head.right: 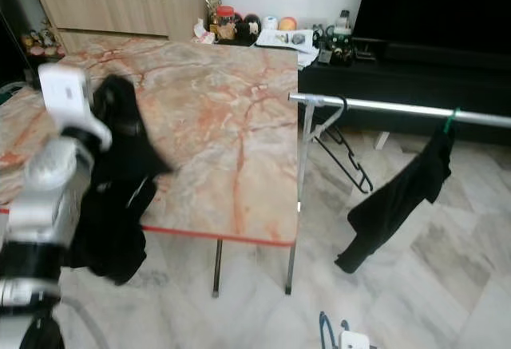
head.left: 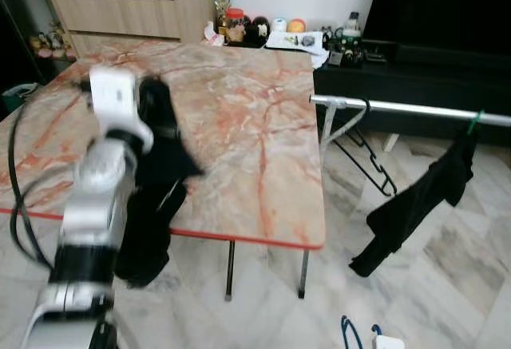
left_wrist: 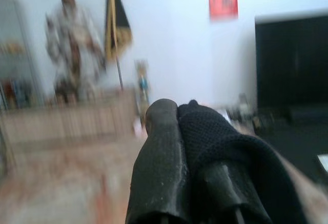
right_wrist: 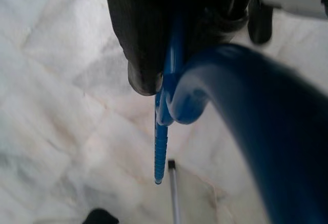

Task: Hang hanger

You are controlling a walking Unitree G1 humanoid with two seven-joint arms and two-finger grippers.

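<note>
Underfoot, pale marble-tiled floor point(head.left: 447, 285). Nearest, right end effector point(right_wrist: 164, 88) clamped on blue plastic hanger point(right_wrist: 246, 111), low above that floor. Left end effector point(left_wrist: 179, 147) raised over near left edge of pink-veined marble table point(head.left: 239, 117), fingers closed on black cloth garment point(head.left: 152, 197) hanging past that edge. Right of table, silver metal drying rail point(head.left: 415, 109) carrying an empty black wire hanger point(head.left: 371, 157) and a second black garment point(head.left: 415, 205). Beyond far edge, jars and clutter, beige wooden sideboard point(head.left: 128, 9), dark television point(head.left: 447, 5).
</note>
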